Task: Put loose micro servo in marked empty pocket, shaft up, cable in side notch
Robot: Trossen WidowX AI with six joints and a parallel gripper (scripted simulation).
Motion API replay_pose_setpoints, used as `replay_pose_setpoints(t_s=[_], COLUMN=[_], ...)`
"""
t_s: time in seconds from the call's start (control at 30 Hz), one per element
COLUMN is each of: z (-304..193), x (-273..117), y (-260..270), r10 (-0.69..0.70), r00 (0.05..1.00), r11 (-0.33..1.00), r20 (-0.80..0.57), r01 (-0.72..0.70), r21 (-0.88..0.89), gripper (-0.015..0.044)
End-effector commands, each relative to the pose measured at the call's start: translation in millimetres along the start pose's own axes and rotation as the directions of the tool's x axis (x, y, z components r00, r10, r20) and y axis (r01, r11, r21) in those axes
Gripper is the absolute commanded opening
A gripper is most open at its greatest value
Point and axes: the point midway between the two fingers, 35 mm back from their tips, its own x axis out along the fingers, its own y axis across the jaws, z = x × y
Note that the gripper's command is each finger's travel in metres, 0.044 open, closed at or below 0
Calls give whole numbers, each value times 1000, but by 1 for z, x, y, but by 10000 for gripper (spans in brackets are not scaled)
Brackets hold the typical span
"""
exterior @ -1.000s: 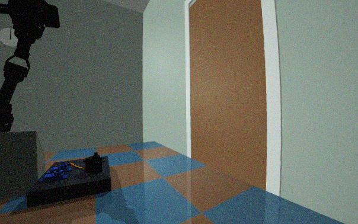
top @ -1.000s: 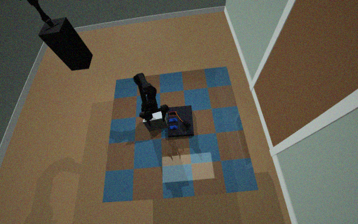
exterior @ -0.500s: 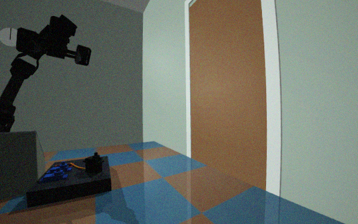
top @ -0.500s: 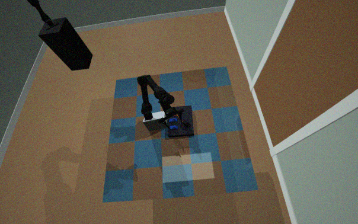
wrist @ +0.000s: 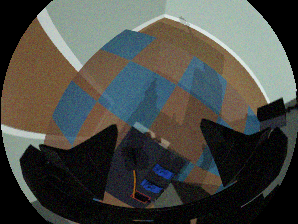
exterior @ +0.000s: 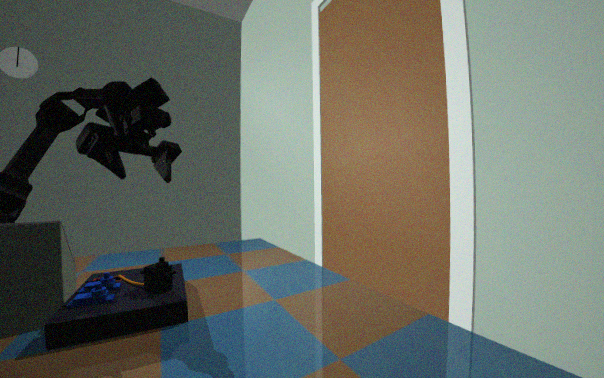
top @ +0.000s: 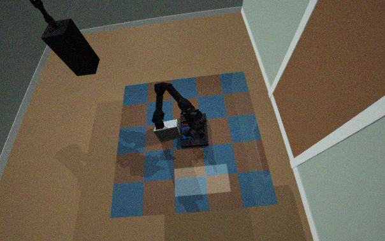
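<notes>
The robot's dark deck (top: 194, 144) (exterior: 116, 322) (wrist: 119, 176) lies on the floor. Two blue servos (top: 185, 137) (exterior: 97, 296) (wrist: 151, 186) sit in a row on it, beside a red-outlined pocket (wrist: 141, 197). A black upright part (exterior: 159, 279) (wrist: 134, 156) stands on the deck, with an orange cable (exterior: 131, 281) (wrist: 134, 181) running towards the pocket. I cannot tell which part is the loose micro servo. My gripper (exterior: 146, 179) (wrist: 160, 126) is wide open and empty, high above the deck, its fingers pointing down. The arm hides part of the deck in the top view.
The arm rises from a pale box (top: 171, 129) (exterior: 30, 280) close beside the deck. A black box (top: 71, 48) with a second arm on top stands at the upper left of the top view. Blue and brown floor tiles (top: 243, 127) surround the deck.
</notes>
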Motion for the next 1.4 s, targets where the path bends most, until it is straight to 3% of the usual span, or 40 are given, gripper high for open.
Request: replay_pose_setpoints(t_s=[0.0,0.53,1.37], z=[-30,-154,-178], x=[22,77,109], y=[19,76,80], r10=[27,55,56], r00=[991,807,803], r11=[998,988,988], r20=[-133,-588,-593], r01=[-33,-130,-131], r21=[-44,-85,-84], gripper=[440,440,440])
